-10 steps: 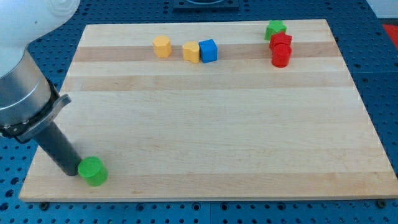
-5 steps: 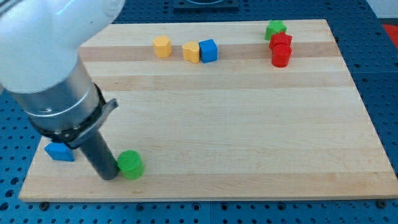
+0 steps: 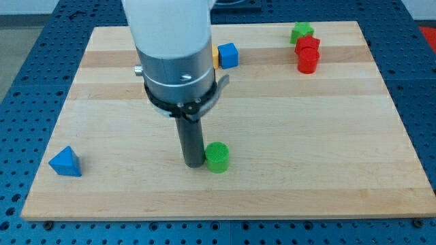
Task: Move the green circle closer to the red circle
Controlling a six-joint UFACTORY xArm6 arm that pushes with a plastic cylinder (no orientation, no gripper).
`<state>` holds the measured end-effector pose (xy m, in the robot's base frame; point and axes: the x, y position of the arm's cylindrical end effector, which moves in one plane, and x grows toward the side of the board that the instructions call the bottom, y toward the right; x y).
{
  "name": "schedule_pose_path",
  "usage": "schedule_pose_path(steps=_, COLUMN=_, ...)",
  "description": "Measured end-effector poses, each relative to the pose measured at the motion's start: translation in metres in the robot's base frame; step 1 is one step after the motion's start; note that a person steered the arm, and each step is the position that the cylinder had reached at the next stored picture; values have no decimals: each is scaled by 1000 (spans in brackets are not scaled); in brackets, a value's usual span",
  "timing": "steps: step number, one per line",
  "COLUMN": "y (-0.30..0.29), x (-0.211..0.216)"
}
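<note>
The green circle (image 3: 218, 157) lies on the wooden board (image 3: 306, 156) a little left of centre, toward the view's bottom. My tip (image 3: 193, 163) touches its left side. The red circle (image 3: 308, 61) stands at the view's top right, far from the green circle, just below a red block (image 3: 307, 45) of unclear shape.
A green star (image 3: 301, 31) sits above the red blocks at the top right. A blue cube (image 3: 228, 54) is at the top centre, with a yellow block (image 3: 215, 56) mostly hidden behind the arm. A blue triangle (image 3: 65, 162) lies at the bottom left.
My tip has pushed the green circle rightward and slightly upward from the bottom left corner. The arm now hides the yellow blocks, and the blue triangle is uncovered.
</note>
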<state>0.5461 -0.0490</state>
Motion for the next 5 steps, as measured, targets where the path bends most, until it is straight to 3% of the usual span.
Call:
schedule_pose_path(steps=4, y=76, x=11)
schedule_pose_path(steps=5, y=83, x=-17)
